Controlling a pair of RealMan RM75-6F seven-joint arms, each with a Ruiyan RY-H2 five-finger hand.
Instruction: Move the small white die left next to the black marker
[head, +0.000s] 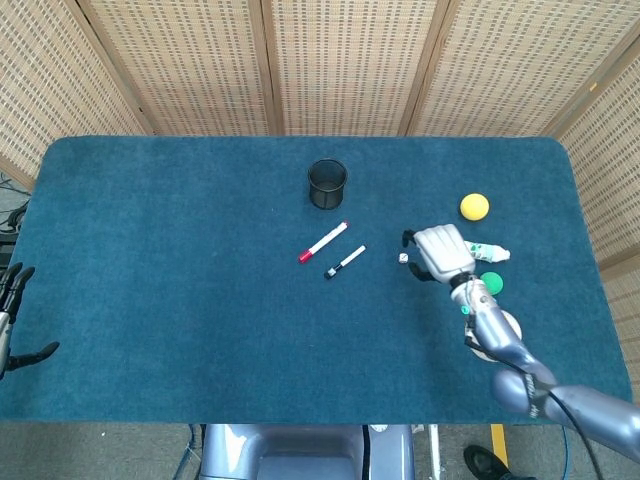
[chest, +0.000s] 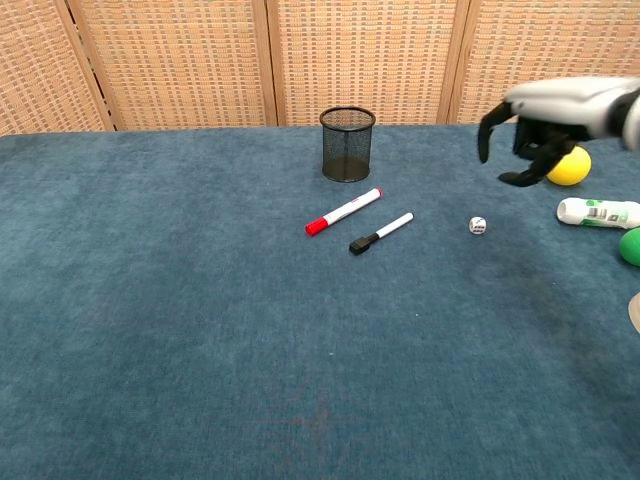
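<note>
The small white die lies on the blue cloth right of centre. To its left lies the black marker, white-bodied with a black cap, set at a slant. My right hand hovers above the table just right of the die, palm down, fingers curled downward and apart, holding nothing. In the chest view it sits well above the cloth. My left hand rests off the table's left edge with fingers spread, empty.
A red-capped marker lies beside the black one. A black mesh cup stands behind them. At the right are a yellow ball, a white bottle, a green ball and a cream bowl.
</note>
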